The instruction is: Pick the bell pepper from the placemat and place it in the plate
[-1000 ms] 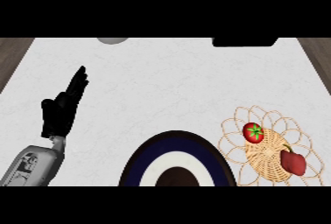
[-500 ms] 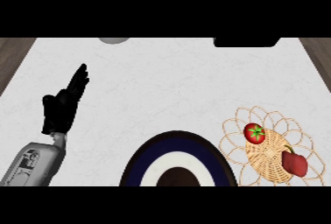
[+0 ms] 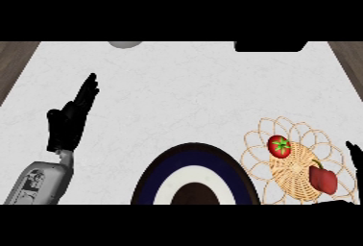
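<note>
A red bell pepper (image 3: pixel 324 179) lies on the woven wicker placemat (image 3: pixel 293 174) at the lower right, beside a red tomato (image 3: pixel 279 146) with a green stem. Just left of the mat, at the bottom centre, sits the round plate (image 3: pixel 162 169), dark blue with a white ring and a dark middle. My left hand (image 3: pixel 67 126) rests open at the left, fingers straight and pointing up, far from both. Only a black sliver of my right hand (image 3: pixel 353 151) shows at the right edge, just right of the placemat and the pepper; the rest is cut off.
A grey rounded object (image 3: pixel 126 44) and a black object (image 3: pixel 270 46) sit at the counter's far edge. Dark wood (image 3: pixel 16 57) borders the white counter at the top left and top right corners.
A black part of my right hand has come into view at the right edge beside the placemat. The left hand has hardly moved; pepper, tomato and plate stay put.
</note>
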Robot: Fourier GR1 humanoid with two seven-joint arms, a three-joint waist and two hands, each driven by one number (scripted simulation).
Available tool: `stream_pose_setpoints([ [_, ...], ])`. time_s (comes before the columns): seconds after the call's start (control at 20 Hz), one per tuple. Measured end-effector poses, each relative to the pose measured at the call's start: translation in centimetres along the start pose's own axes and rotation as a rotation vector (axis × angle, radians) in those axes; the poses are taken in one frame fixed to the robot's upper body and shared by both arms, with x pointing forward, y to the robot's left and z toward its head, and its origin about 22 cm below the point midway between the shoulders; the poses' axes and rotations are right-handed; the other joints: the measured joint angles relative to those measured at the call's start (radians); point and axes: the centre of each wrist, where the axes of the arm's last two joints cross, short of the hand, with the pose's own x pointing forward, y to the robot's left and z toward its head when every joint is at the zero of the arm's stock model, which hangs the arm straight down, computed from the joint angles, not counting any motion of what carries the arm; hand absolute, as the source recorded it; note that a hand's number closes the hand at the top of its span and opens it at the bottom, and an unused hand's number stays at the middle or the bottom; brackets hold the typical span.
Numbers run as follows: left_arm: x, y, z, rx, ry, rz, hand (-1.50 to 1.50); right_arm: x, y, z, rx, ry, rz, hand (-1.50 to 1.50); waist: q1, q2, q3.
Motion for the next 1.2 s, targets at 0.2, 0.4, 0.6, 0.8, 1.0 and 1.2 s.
stream_pose_setpoints([
  [0.2, -0.2, 0.3, -0.6, 0.001, -0.004, 0.004, 0.00, -0.7, 0.8, -2.0, 0.025, 0.012, 0.013, -1.50, 0.000, 0.000, 0.000],
  [0.4, -0.4, 0.1, 0.3, -0.001, -0.001, 0.001, 0.00, -0.7, 1.9, -2.7, 0.041, 0.024, 0.015, -1.50, 0.000, 0.000, 0.000],
  [0.6, -0.7, 0.2, 0.6, -0.005, 0.003, -0.002, 0.00, -1.9, 3.1, -3.5, 0.056, 0.041, 0.022, -1.50, 0.000, 0.000, 0.000],
  [0.8, -0.2, 0.1, -0.1, -0.003, 0.001, 0.000, 0.00, -2.6, 3.9, -4.5, 0.056, 0.043, 0.025, 1.50, -0.001, 0.000, 0.000],
  [1.0, -0.4, 0.5, -0.7, 0.000, 0.003, 0.002, 0.00, -2.7, 4.1, -4.9, 0.001, 0.015, 0.039, 1.50, -0.002, 0.000, 0.000],
  [1.2, -0.7, -0.1, -0.6, 0.002, 0.001, 0.004, 0.00, -3.4, 3.8, -5.3, -0.032, 0.002, 0.050, 1.50, -0.002, 0.000, 0.000],
])
